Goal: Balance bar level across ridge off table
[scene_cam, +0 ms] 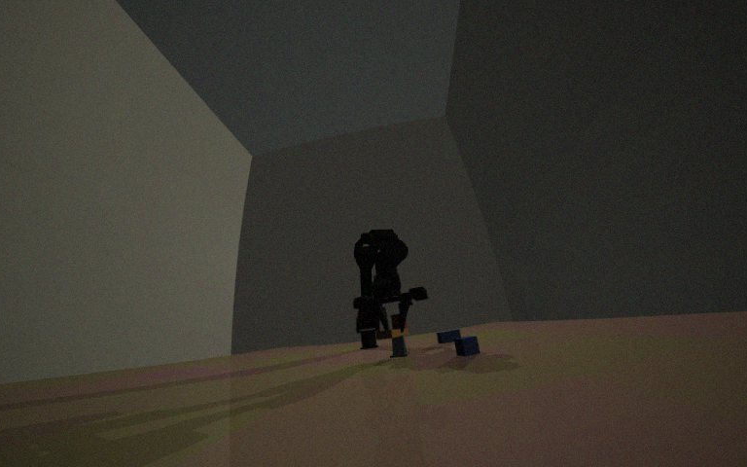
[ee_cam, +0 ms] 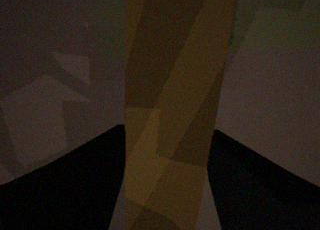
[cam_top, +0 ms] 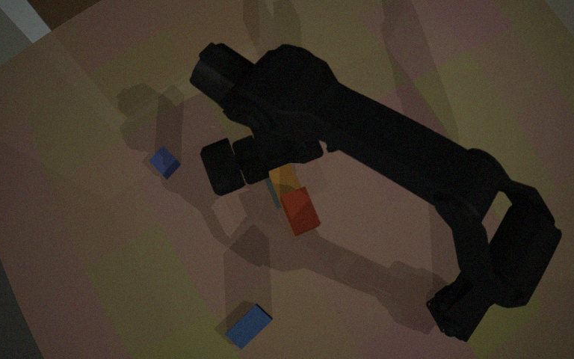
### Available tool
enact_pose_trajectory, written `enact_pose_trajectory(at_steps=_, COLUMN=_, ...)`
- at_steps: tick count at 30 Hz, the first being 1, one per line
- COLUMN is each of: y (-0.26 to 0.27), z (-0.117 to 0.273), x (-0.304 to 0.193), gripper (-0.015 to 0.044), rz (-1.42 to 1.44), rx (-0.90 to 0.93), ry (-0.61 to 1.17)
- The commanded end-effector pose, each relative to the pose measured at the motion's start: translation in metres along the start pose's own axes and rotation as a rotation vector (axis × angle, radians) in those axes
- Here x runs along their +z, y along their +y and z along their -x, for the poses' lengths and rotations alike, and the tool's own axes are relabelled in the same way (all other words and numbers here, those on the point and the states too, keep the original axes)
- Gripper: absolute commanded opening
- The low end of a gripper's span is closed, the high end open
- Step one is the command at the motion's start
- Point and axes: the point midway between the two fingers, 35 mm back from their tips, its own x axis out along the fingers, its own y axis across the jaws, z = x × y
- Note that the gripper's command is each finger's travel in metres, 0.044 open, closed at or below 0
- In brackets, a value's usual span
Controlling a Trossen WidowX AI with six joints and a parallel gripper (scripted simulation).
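The yellow-orange bar (cam_top: 284,176) (scene_cam: 400,333) (ee_cam: 167,180) runs lengthwise between my fingertips, with a red block (cam_top: 300,212) on its near end in the top view. My gripper (ee_cam: 167,137) is shut on the bar, one dark finger on each side; the arm hides the fingertips in the top view. The grey-blue ridge (cam_top: 273,194) (scene_cam: 399,347) stands on the table under the bar, and its top is at or close to the bar's underside. Contact between them is not clear. The bar's far end is hidden by the arm.
A small dark blue block (cam_top: 164,161) (scene_cam: 467,345) lies on the patterned table (cam_top: 137,267) (scene_cam: 596,394) left of the gripper in the top view. A longer blue block (cam_top: 249,325) (scene_cam: 448,336) lies near that view's bottom edge. Arm shadows cross the table.
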Motion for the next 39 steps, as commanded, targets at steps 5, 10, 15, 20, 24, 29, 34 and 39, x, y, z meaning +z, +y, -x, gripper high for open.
enact_pose_trajectory(at_steps=5, y=-0.0004, z=-0.0037, x=-0.0002, gripper=0.0, rz=0.0, rx=-0.002, ry=0.003)
enact_pose_trajectory(at_steps=10, y=-0.0004, z=-0.0041, x=-0.0001, gripper=0.0, rz=0.0, rx=-0.002, ry=0.003)
enact_pose_trajectory(at_steps=15, y=-0.0004, z=-0.0046, x=-0.0001, gripper=0.0, rz=0.0, rx=-0.002, ry=0.003)
enact_pose_trajectory(at_steps=20, y=-0.0004, z=-0.0051, x=0.0, gripper=0.0, rz=0.0, rx=-0.002, ry=0.003)
enact_pose_trajectory(at_steps=24, y=-0.0004, z=-0.003, x=0.0, gripper=0.0, rz=0.0, rx=-0.002, ry=0.003)
enact_pose_trajectory(at_steps=29, y=-0.0004, z=-0.0011, x=0.0001, gripper=0.0, rz=0.0, rx=-0.002, ry=0.003)
enact_pose_trajectory(at_steps=34, y=-0.0004, z=-0.0012, x=0.0002, gripper=0.0, rz=0.0, rx=-0.002, ry=0.003)
enact_pose_trajectory(at_steps=39, y=0.0, z=-0.0003, x=0.0005, gripper=0.0, rz=-0.001, rx=0.001, ry=-0.002)
